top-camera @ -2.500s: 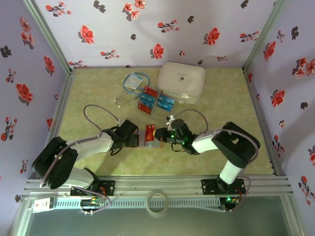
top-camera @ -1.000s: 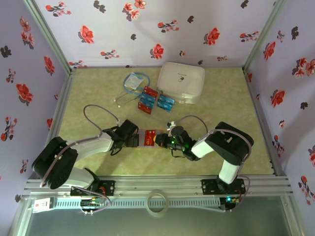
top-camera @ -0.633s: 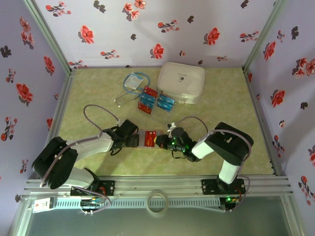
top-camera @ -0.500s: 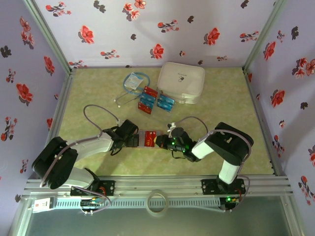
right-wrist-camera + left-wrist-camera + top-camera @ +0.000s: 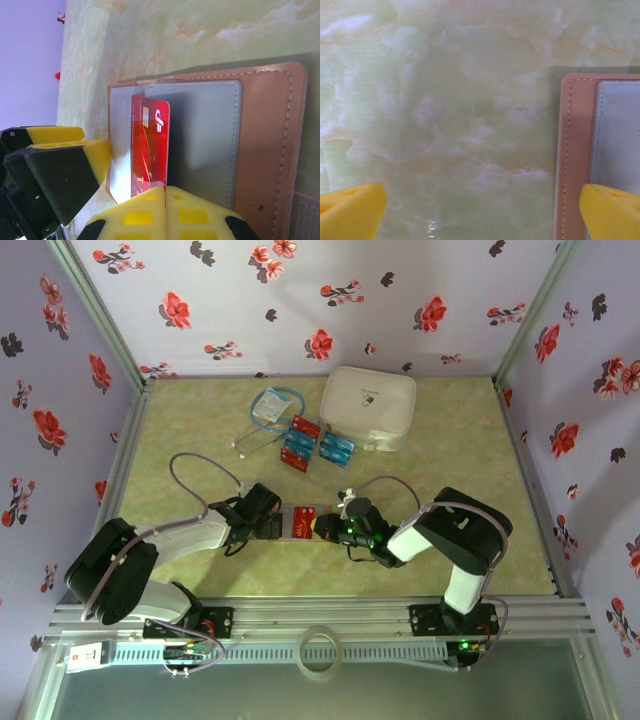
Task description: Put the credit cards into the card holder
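The card holder [image 5: 292, 522] lies open on the table between my two grippers, tan-brown [image 5: 270, 150] with a grey-blue inside. My right gripper [image 5: 165, 192] is shut on a red credit card [image 5: 149, 145]. The card's free end lies over the grey inside, along a pocket edge. Whether it is in the pocket I cannot tell. My left gripper [image 5: 480, 212] is open at the holder's left end, with one yellow fingertip [image 5: 610, 210] over the holder's brown edge [image 5: 572, 150]. More red and blue credit cards [image 5: 300, 443] lie farther back.
A big white zip case [image 5: 368, 406] stands at the back, with blue cards [image 5: 335, 448] just in front of it. A bagged cable [image 5: 272, 405] and a loose grey cord [image 5: 252, 438] lie back left. Flowered walls close in the table on three sides.
My right gripper has moved down a little with the red card, which was already over the open holder. In the last second it crept slightly left. The left arm has stayed still.
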